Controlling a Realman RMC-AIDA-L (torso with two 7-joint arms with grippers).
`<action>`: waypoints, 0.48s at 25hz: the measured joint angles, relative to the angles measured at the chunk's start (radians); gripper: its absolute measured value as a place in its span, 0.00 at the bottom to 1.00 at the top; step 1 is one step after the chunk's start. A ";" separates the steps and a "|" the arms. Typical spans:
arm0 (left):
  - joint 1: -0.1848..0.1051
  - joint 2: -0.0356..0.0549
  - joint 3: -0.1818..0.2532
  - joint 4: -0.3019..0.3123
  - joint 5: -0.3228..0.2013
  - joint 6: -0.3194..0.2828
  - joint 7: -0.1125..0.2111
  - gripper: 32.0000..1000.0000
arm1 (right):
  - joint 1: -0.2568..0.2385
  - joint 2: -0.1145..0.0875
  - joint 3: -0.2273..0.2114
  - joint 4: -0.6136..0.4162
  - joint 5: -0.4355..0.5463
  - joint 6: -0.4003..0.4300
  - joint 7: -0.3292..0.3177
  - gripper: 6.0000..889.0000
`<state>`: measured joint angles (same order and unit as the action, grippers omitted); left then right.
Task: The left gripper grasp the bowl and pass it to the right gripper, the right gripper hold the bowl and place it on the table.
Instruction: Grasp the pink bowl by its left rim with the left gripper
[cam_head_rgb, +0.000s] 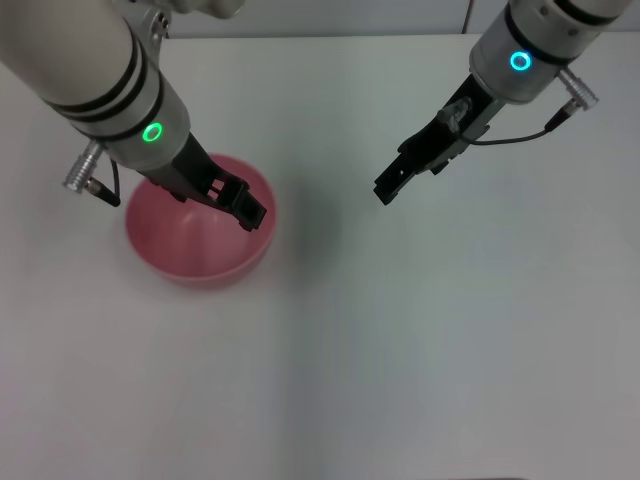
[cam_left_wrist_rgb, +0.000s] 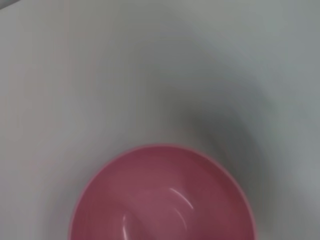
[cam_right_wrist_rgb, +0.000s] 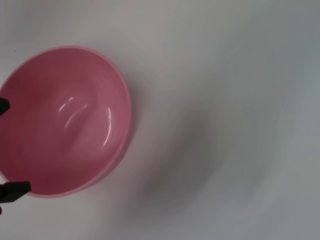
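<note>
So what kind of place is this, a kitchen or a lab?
Most likely a robot test bench, not a kitchen: a bare white table, a single empty pink bowl, and two robot arms, the left pincer over the bowl, the right pincer beside it.

left arm (cam_head_rgb: 90, 70): white, black bands, green ring | right arm (cam_head_rgb: 535, 45): grey-white, cyan ring, black cable

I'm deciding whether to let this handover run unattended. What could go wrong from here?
1. The left gripper is over the pink bowl, near its rim; the inside looks glossy, so a rim pinch might slip or tip it.
2. The right gripper hangs well apart over the bare table, so the pass needs a lift and carry, and the bowl could drop.
</note>
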<state>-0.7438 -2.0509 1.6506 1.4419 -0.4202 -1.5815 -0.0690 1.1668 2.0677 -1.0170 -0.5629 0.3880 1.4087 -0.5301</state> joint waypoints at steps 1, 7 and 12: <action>0.000 0.0000 0.000 0.000 0.000 0.000 0.000 0.88 | 0.000 0.000 0.000 0.000 0.000 0.000 0.000 0.99; -0.002 0.0000 0.000 -0.002 0.000 0.000 0.001 0.88 | 0.001 0.000 0.000 0.000 0.000 -0.001 -0.001 0.99; -0.002 0.0000 0.000 -0.002 0.000 0.000 0.001 0.88 | 0.001 0.001 0.000 0.000 0.000 0.000 -0.002 0.99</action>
<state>-0.7458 -2.0509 1.6506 1.4395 -0.4202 -1.5815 -0.0677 1.1674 2.0691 -1.0174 -0.5629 0.3880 1.4085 -0.5317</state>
